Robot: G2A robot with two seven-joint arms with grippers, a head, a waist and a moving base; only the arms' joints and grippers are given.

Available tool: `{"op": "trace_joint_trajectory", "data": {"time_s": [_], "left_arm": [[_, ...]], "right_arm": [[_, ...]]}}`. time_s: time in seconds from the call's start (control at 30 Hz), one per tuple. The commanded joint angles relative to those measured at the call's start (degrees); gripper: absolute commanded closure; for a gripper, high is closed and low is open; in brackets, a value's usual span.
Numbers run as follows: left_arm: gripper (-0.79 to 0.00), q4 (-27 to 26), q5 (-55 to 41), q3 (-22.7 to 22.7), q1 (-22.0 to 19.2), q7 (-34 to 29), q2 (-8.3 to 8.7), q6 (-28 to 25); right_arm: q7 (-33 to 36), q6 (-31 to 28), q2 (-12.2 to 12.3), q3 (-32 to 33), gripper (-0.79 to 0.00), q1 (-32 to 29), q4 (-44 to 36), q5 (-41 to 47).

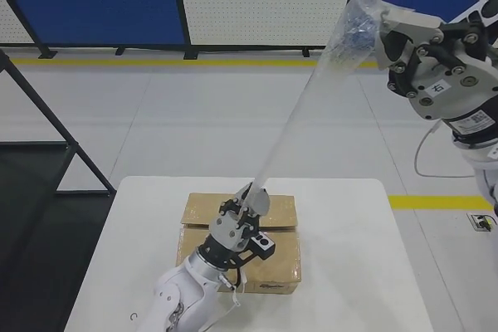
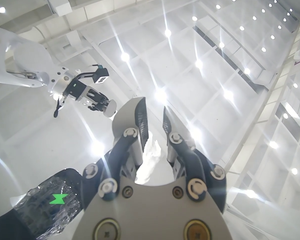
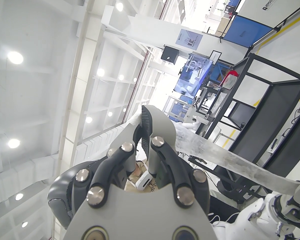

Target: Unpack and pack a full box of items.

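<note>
Top view, box: the cardboard box sits mid-table on the white table. Its contents are hidden.
Top view, strip: the clear plastic film strip runs in a straight, taut line from just above the box up and away to the right.
Top view, holds: the left gripper is open around the low end over the box and the right gripper has the high end. Judgement: the arms are set well apart to draw the strip out to full length and keep it off the box.
Left wrist view, tool: fingertips stand narrowly apart, with bunched film loose between the fingers lower down, so I read this as an open jaw around the strip. The tool points upward, toward the right gripper farther off.
Right wrist view, tool: fingers are pressed together on the film, which trails down toward the other arm.
Step (judgement): unpacking, with the wrapping or sealing film being lifted clear. Slack or a slipped pinch would drop it back onto the box.
</note>
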Motion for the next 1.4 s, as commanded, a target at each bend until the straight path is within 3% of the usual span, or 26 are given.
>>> {"op": "trace_joint_trajectory", "data": {"time_s": [0.0,0.17,0.27,0.47,0.57,0.63,1.03,1.23,1.27,1.33,1.37], "left_arm": [[-0.391,-0.33,-0.12,-0.05,0.16,0.11,-0.01,-0.1],[-0.317,-0.77,-0.19,-0.12,0.38,0.39,-0.04,-0.09],[-0.206,-0.82,-0.26,-0.08,0.37,0.61,-0.06,-0.03],[-0.246,-0.91,0.21,-0.03,0.62,0.24,-0.08,0.21],[-0.163,-1.08,0.81,-0.12,0.93,-0.24,-0.07,0.04],[0.0,-1.28,1.21,-0.3,1.22,-0.49,-0.06,-0.22],[0.0,-2.64,0.57,-1.34,3.3,-0.49,0.03,-0.88],[0.0,-5.07,-8.43,-2.83,4.6,7.99,0.01,-2.85],[0.0,-5.84,-9.71,-3.33,4.8,10.09,0.05,-3.63],[0.0,-7.13,-12.4,-4.4,5.53,13.86,0.16,-5.14],[0.0,-8.21,-14.05,-4.94,5.82,15.6,0.2,-5.76]], "right_arm": [[0.03,-0.01,0.01,0.07,0.0,-0.1,-0.06,0.09],[0.13,0.09,0.08,0.35,0.0,-0.45,-0.38,0.25],[-0.11,0.07,0.12,0.57,0.0,-0.69,-0.61,0.19],[-1.33,0.17,0.22,1.07,0.0,-1.05,-0.9,-0.39],[-2.01,0.4,0.25,1.05,0.0,-1.08,-0.83,-0.84],[-2.81,0.35,0.25,0.98,0.0,-1.07,-0.68,-1.37],[-6.16,2.28,0.16,0.0,0.0,-0.45,2.57,-2.21],[-6.13,4.38,0.19,-0.62,0.0,-0.27,5.37,-2.49],[-6.23,4.7,0.23,-0.57,-0.031,-0.4,6.16,-2.63],[-6.13,5.97,0.31,-0.55,-0.323,-0.58,7.39,-2.69],[-5.92,6.82,0.37,-0.5,-0.751,-0.59,8.08,-2.65]]}}
